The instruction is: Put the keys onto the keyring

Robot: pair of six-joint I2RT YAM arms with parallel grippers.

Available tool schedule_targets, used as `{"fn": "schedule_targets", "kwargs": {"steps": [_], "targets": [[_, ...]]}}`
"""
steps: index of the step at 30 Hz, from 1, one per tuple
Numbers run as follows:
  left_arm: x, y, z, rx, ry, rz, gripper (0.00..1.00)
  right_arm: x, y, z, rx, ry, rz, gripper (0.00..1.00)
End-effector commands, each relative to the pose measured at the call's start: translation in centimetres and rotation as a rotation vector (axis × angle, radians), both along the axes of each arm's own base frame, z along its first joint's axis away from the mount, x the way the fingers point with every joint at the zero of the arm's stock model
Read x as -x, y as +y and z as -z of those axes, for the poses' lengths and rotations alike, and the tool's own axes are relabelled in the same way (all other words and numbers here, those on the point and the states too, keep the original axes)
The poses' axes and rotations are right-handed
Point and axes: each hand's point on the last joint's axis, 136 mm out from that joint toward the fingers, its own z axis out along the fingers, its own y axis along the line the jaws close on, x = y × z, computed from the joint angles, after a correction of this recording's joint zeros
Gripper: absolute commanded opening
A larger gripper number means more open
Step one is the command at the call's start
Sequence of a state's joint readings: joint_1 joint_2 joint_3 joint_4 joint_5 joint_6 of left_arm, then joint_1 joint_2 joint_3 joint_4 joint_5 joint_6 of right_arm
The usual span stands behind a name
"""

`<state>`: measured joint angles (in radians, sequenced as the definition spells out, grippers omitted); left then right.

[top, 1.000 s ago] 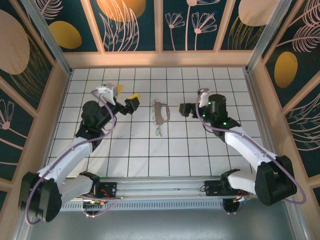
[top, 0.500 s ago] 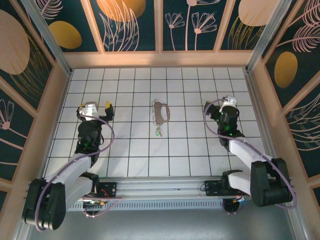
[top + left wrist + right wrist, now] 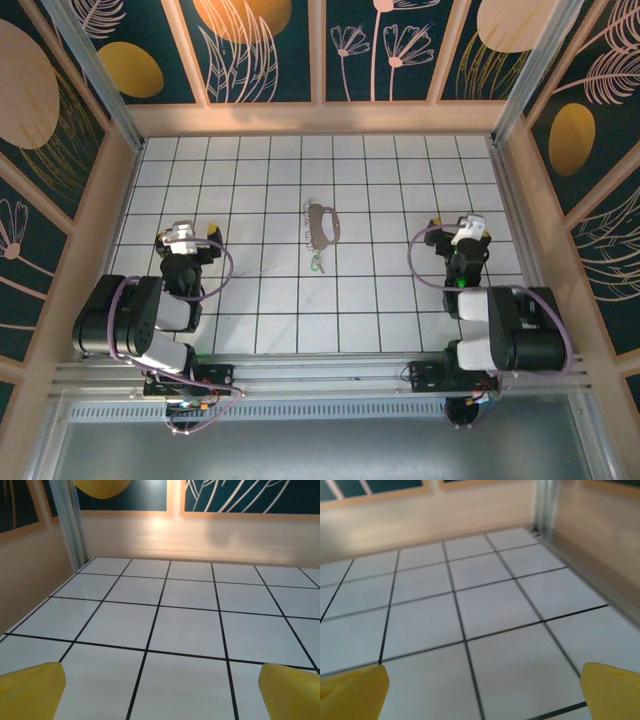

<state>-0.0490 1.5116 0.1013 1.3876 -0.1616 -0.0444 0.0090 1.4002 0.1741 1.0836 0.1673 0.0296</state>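
The keyring [image 3: 322, 224] is seen lying flat on the white tiled table [image 3: 380, 300], about in the middle between the two arms. It is a broad grey-brown piece with a loop-shaped opening on its right side, and the little bits along its rim are too small to be made out. The keys [image 3: 317, 266] are seen just beside the near end of the keyring, as a tiny spot with some green on it. It cannot be told if the keys are touching the keyring or lying apart from it. The left gripper [image 3: 186, 240] is seen at the left side of the table, well apart from the keyring. In the left wrist view its yellow fingers [image 3: 31, 690] are cut off at the two bottom corners. They are spread wide, bare tiles are seen between them, and nothing is held. The right gripper [image 3: 462, 236] is seen at the right side, also well apart from the keyring. Its yellow fingers [image 3: 353, 689] are cut off the same way, spread wide over blurred tiles, and nothing is held.
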Motion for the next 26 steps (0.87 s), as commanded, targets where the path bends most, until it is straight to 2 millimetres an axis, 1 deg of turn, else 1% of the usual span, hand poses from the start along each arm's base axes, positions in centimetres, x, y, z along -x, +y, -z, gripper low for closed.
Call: {"fn": "schedule_targets", "kwargs": {"steps": [1, 2, 3, 4, 5, 6, 7, 8, 9, 20, 23, 26], "targets": [[-1.3, -0.7, -2.7, 0.000, -0.093, 0.058, 0.99, -0.9, 2.0, -2.9, 0.023, -0.199, -0.136, 0.99], [-1.6, -0.5, -2.5, 0.006, -0.078, 0.055, 0.99, -1.4, 2.4, -1.6, 0.010, -0.124, -0.173, 0.99], [-1.8, -0.4, -2.5, 0.012, -0.073, 0.056, 0.99, -2.0, 2.4, -1.6, -0.008, -0.100, -0.190, 0.99], [-2.0, -0.4, -2.3, 0.014, -0.066, 0.061, 0.99, -2.2, 2.2, -1.8, -0.016, -0.121, -0.197, 0.99], [-2.1, -0.4, -2.2, 0.011, -0.056, 0.061, 0.99, -2.4, 1.8, -1.1, -0.037, -0.078, -0.182, 0.99], [-2.2, -0.4, -2.3, 0.013, -0.058, 0.059, 0.99, -2.6, 1.6, -1.4, -0.036, -0.088, -0.171, 0.99], [-2.4, -0.2, -2.0, 0.018, -0.045, 0.047, 0.99, -2.5, 1.6, -1.2, -0.034, -0.082, -0.168, 0.99], [-3.1, 0.1, -1.5, 0.024, -0.003, 0.029, 0.99, -2.6, 1.4, -1.3, -0.028, -0.079, -0.146, 0.99], [-3.3, 0.2, -1.7, 0.034, -0.014, 0.030, 0.99, -2.6, 1.4, -1.2, -0.015, -0.079, -0.128, 0.99], [-3.3, 0.3, -1.7, 0.038, -0.013, 0.033, 0.99, -2.5, 1.3, -1.3, -0.017, -0.080, -0.118, 0.99], [-3.3, 0.3, -1.7, 0.038, -0.011, 0.033, 0.99, -2.7, 1.7, -1.2, -0.027, -0.073, -0.161, 0.99], [-3.2, 0.3, -1.7, 0.038, -0.011, 0.032, 0.99, -2.7, 1.7, -1.2, -0.021, -0.075, -0.159, 0.99]]}}
